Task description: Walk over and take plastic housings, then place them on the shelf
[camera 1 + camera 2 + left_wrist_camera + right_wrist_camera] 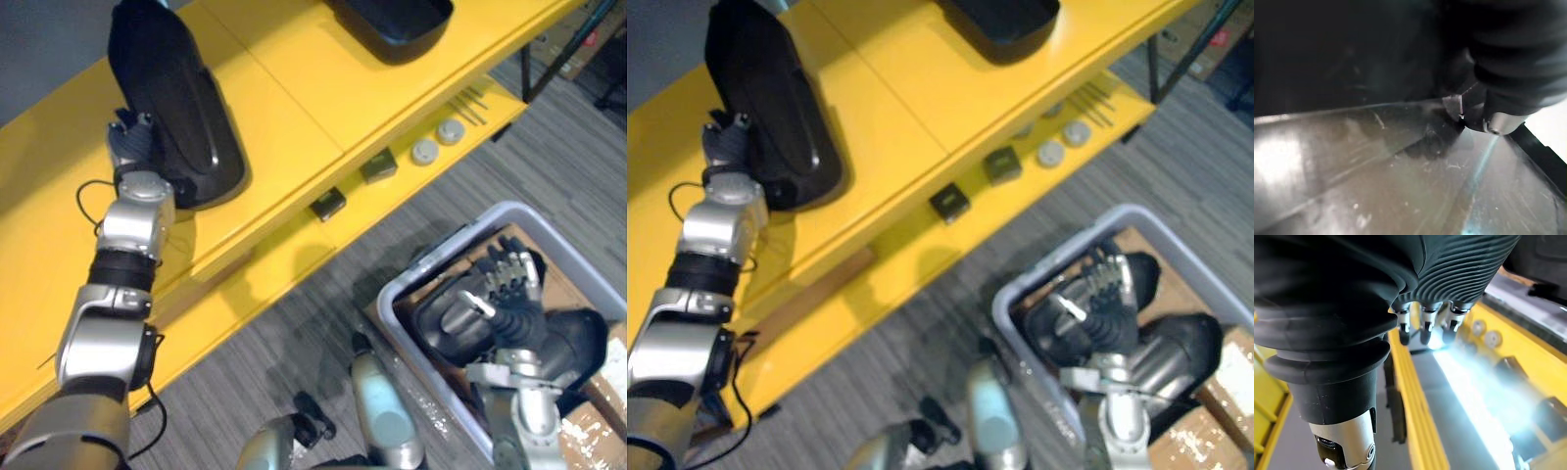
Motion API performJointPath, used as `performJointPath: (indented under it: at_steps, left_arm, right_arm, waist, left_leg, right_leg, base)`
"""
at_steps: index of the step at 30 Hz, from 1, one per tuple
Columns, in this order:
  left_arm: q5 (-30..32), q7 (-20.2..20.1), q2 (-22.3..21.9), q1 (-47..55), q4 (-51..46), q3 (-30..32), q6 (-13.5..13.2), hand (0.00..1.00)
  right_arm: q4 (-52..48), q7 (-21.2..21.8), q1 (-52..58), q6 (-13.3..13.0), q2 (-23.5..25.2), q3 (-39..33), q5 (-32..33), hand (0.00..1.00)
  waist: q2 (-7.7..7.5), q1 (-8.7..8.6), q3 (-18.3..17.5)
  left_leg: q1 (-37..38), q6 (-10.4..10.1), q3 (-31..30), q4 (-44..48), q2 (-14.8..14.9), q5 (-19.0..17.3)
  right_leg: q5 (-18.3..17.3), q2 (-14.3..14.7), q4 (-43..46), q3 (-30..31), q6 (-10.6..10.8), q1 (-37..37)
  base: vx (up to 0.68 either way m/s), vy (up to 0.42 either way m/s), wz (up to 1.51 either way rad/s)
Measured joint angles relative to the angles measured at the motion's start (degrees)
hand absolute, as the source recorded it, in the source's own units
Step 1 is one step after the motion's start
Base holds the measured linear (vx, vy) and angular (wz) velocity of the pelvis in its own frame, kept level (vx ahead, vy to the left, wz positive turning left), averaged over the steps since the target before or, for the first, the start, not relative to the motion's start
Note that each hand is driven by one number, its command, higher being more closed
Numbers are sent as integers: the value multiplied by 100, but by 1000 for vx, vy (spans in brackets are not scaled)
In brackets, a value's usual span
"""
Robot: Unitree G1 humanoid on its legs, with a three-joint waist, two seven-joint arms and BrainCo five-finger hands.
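Black housing [181, 108] on yellow shelf [294, 88], left hand [132, 142] against it, grip unclear; right hand [507, 279] slack over bin [392, 304]

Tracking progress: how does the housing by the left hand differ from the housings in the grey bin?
The shelf housing lies on top of the yellow shelf; the bin housings sit piled in the grey bin on the floor. The left hand is against the shelf housing; the right hand is over the bin housings. Both are black plastic.

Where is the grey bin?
The grey bin is on the floor at the eye views' lower right, beside the yellow shelf, with the right hand above it.
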Motion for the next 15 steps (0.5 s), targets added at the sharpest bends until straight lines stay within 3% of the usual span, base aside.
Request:
performJointPath:
  at_steps: [2,3,12,15]
  left_arm:
    - [153,-16,0,-60,0,-1,166,100]
    - [195,-44,-1,-116,0,-3,237,0]
    - [363,-14,-11,-178,3,-19,626,0]
    - [249,286,-13,-177,2,-15,626,0]
  right_arm:
    - [-35,-109,20,0,-5,62,3,0]
    - [-108,-180,46,0,-9,77,16,0]
    - [-419,-352,120,3,-117,260,228,0]
    - [-425,-359,124,3,-128,358,229,0]
  waist:
    - [13,-12,7]
    - [27,-16,14]
    - [50,-19,26]
    - [50,-16,26]
  left_leg:
    - [-25,1,37,13,2,-1]
    - [-58,4,58,26,7,-3]
    - [-187,57,288,208,78,-35]
    - [-192,63,295,221,79,-39]
  right_leg:
    - [0,0,7,3,0,-40]
    - [0,0,20,3,0,-76]
    - [2,5,134,32,-1,-242]
    - [7,2,135,34,-1,-243]
  base:
    - [-23,8,-7]
    - [-23,8,-3]
    - [-13,11,-1]
    - [-44,28,-1]
